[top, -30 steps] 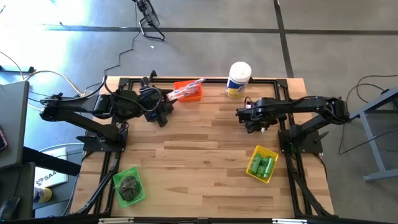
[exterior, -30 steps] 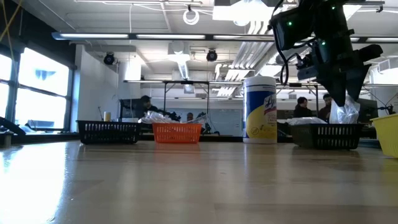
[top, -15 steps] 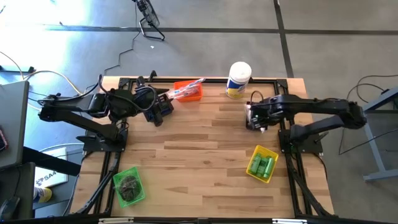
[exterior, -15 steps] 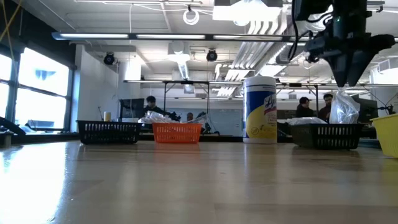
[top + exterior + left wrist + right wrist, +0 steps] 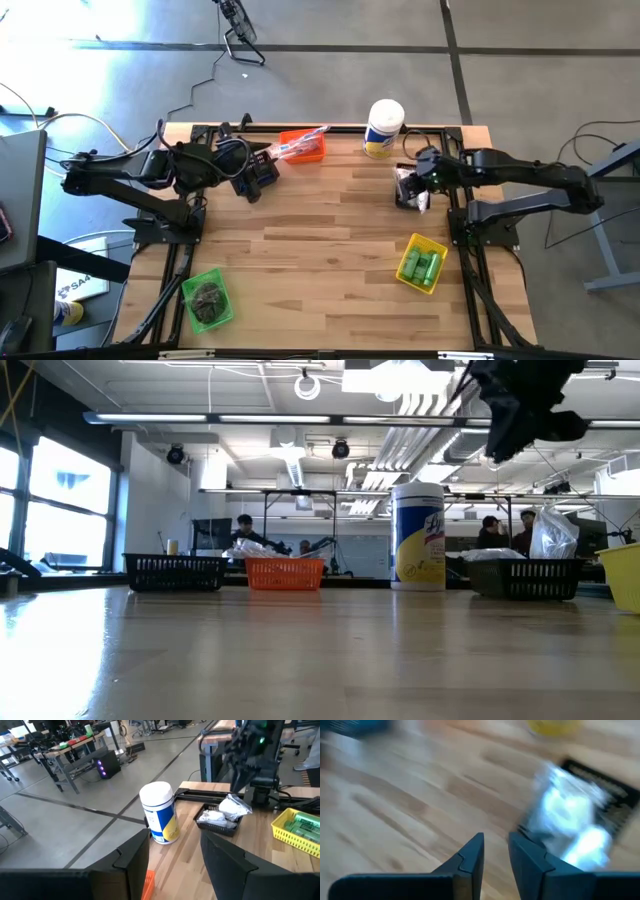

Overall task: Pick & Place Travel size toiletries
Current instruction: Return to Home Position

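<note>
Counting, we find two white cotton packs (image 5: 234, 806) in one black bin (image 5: 220, 829) on the counter (image 5: 330, 230); the right arm (image 5: 520, 175) hangs high beside it, jaws narrow and empty, the left jaws wide.

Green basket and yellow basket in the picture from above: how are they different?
The small green plastic basket holds a dark round bundle; the small yellow plastic basket holds bright green mini bottles. The green basket sits on the robot's left, near a table corner; the yellow basket sits on the robot's right. Both are small, squarish and rest on the wooden table.
</note>
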You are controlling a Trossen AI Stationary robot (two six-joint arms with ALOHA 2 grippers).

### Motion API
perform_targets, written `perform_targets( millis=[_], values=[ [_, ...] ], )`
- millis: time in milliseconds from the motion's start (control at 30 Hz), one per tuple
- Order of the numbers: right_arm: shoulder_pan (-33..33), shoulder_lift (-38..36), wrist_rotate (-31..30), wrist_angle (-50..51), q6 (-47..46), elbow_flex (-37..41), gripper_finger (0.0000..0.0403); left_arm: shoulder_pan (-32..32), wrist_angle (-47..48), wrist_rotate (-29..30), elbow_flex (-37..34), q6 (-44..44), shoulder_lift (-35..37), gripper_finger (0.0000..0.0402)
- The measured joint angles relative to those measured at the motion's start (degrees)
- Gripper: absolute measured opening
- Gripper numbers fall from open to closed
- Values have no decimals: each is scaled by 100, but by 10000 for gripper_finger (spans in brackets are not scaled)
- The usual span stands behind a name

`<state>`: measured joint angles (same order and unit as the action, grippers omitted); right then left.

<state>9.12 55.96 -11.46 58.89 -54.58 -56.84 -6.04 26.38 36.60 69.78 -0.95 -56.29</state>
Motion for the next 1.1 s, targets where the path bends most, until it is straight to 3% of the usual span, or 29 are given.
perform_targets(
  millis=[467,633,767,1000,1100],
  values=[
    [1,-203,-59,-3451,2815,0,77,0,384,-2,2,0,0,172],
    [1,-203,-467,-4462,3648,0,77,0,380,-2,2,5,0,172],
    [1,-203,-715,-4813,4217,0,77,2,320,0,2,144,0,172],
    [1,-203,-632,-4780,4485,0,73,2,248,-37,2,138,0,172],
    [1,-203,-349,-4782,4470,0,61,2,250,-350,2,140,0,163]
  ],
)
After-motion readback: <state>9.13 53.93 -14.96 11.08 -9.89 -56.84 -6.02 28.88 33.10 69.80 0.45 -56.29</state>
